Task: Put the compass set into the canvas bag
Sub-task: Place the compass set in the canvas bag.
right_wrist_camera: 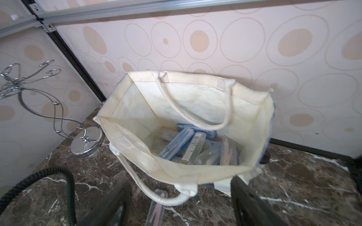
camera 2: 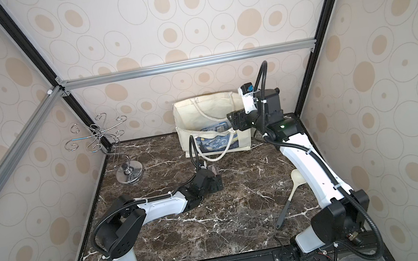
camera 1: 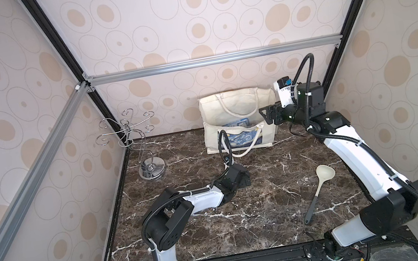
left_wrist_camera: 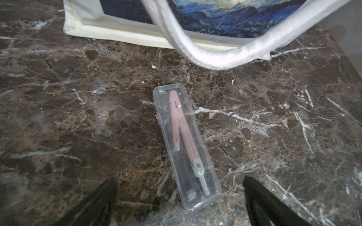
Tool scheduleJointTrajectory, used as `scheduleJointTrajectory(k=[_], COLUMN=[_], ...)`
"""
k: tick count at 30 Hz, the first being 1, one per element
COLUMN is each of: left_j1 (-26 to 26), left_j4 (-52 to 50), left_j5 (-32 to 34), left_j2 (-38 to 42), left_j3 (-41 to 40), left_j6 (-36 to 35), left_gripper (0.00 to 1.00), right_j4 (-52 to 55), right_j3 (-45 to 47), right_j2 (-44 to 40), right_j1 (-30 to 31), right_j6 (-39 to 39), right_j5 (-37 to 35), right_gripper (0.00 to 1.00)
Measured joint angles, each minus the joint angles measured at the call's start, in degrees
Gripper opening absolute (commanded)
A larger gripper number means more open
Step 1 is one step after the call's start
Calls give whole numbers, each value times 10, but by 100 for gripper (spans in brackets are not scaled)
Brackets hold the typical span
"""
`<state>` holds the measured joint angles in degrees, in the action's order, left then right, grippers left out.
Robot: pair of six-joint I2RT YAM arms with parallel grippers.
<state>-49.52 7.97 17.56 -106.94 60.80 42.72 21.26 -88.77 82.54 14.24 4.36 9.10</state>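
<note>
left fingers [left_wrist_camera: 105, 195] are held spread over the compass set [left_wrist_camera: 186, 144], right fingers [right_wrist_camera: 244, 195] spread empty; the set could be caught on the canvas bag's [right_wrist_camera: 176, 172] drooping rope handle [left_wrist_camera: 205, 58].

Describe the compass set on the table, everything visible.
The compass set is a long, clear, rigid-looking plastic case, apparently closed, with small clasps on one long edge. Inside lie a folded pink compass with a white end piece and a small pink part. It lies flat on the marble table in front of the canvas bag, one end toward it, near the drooping rope handle. The open left tool flanks its near end, not touching.
</note>
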Motion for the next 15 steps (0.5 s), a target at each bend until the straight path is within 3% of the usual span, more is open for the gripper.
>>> scheduleJointTrajectory(k=[9, 15], left_j1=[-13, -17], left_j4=[-77, -106], left_j5=[22, 31], left_j2=[-99, -124], left_j3=[98, 133], left_j6=[9, 14], left_gripper=[100, 90], right_j4=[-41, -50], right_j3=[189, 241], right_j2=[-137, -169], right_j1=[-1, -1], right_j6=[22, 30], right_j5=[-144, -176], right_gripper=[86, 86])
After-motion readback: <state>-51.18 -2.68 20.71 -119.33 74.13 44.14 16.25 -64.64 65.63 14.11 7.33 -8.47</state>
